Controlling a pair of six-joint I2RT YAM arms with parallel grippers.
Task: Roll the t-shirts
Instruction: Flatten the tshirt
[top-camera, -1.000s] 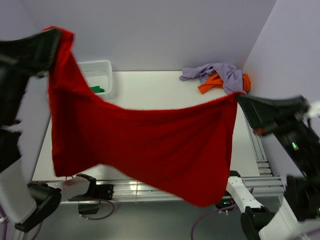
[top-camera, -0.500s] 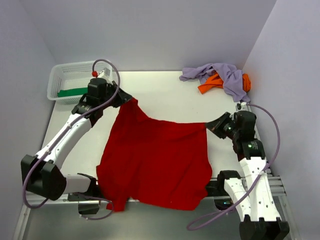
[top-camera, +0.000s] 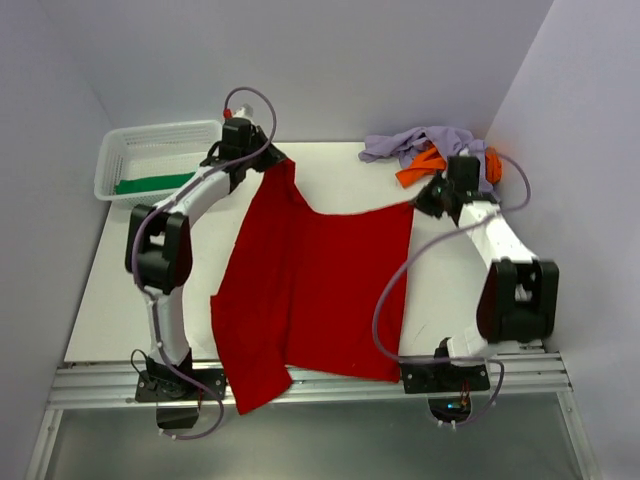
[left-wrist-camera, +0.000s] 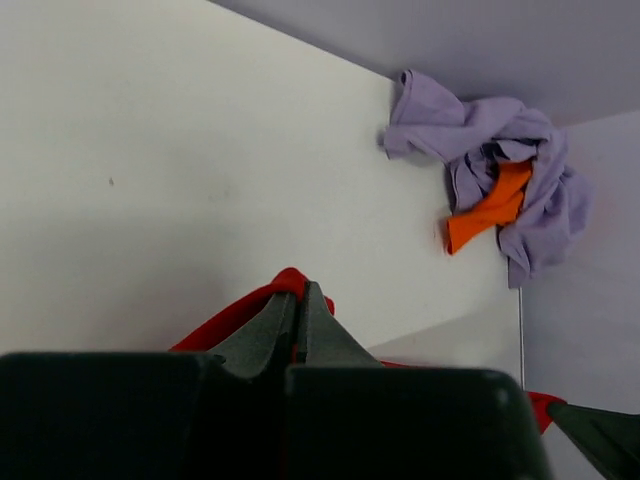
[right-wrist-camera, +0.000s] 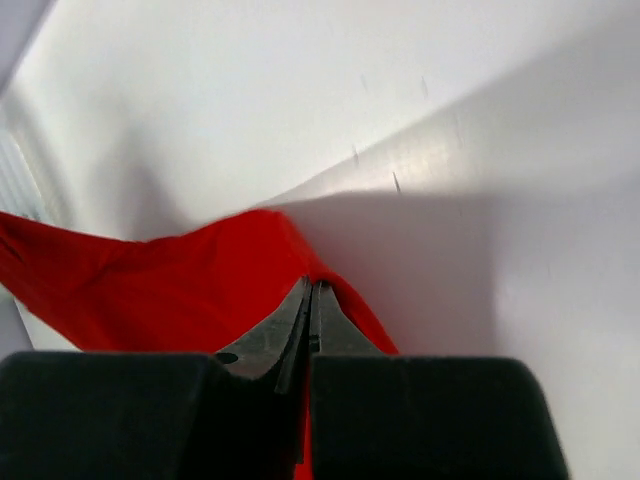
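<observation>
Now the red t-shirt (top-camera: 320, 290) lay spread over the table (top-camera: 455, 285), where a second earlier it had hung high in the air between the raised arms and half a second earlier had only partly come down. Nearest the arm bases, its lower left corner hung past the table's near edge across the metal rail (top-camera: 540, 378), so the cloth was not wholly supported. Farther in, it ran fairly flat toward both grippers, its far edge sagging inward between them. The left gripper (top-camera: 276, 162) was pressed together on the far left corner, a red fold pinched at its tips in the left wrist view. The right gripper (top-camera: 416, 205) was likewise clamped on the far right corner, with red cloth trailing back beneath it. By my judgement the laying-out step was nearly finished and both corners could soon be let go, though the overhang and the slack far edge might want straightening before any rolling. Beyond the right gripper and to its right, a lavender t-shirt (top-camera: 432, 140) lay heaped over an orange t-shirt (top-camera: 418, 172). Left of the left gripper stood a white basket (top-camera: 160, 130) holding a green t-shirt (top-camera: 150, 184). The surface was white and smooth, and pale lavender walls (top-camera: 330, 70) closed it in.
</observation>
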